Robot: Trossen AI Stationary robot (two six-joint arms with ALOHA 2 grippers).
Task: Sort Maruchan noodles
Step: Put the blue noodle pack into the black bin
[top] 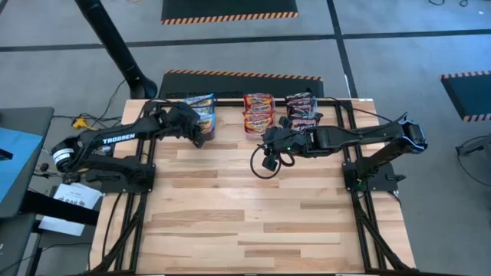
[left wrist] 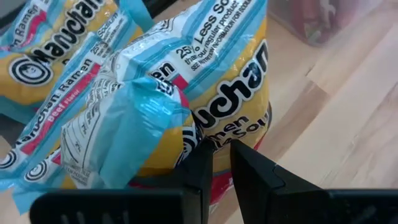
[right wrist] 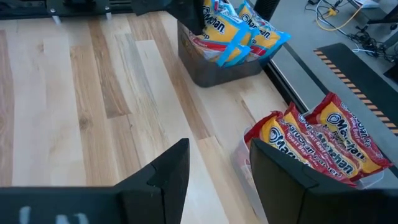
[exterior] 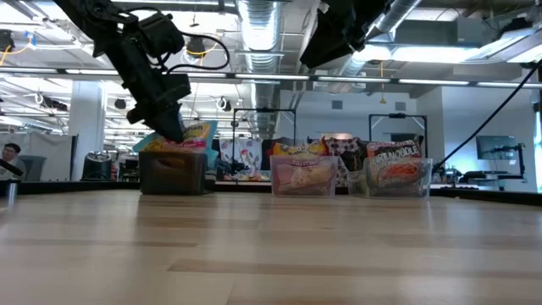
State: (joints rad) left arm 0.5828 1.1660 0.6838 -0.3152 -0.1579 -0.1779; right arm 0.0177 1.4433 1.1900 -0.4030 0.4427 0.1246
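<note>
A wooden table [top: 253, 207] seen from above, with three bins in a row along its far edge.

At the left, the left gripper [left wrist: 222, 163] is down at the dark bin [right wrist: 217, 70], its fingers drawn close together and pinching the lower edge of a light blue and yellow packet [left wrist: 211, 81]. That packet stands tilted just ahead of the fingertips, its long axis rising away from them and its printed face toward the wrist camera. More blue packets [left wrist: 50, 74] lie stacked just beside it, in the same bin. This arm is much the nearer to the blue pile.

In the middle, a clear bin [exterior: 302, 177] holds the red and orange packets [top: 258, 112], standing on edge, leaning in a row.

At the right, the right gripper [right wrist: 217, 163] hovers with fingers partly apart and empty, just in front of the red packets, with the black and red packets [top: 302, 110] close beside its arm.

My judgement: sorting is nearly done, and the left gripper need only release.
</note>
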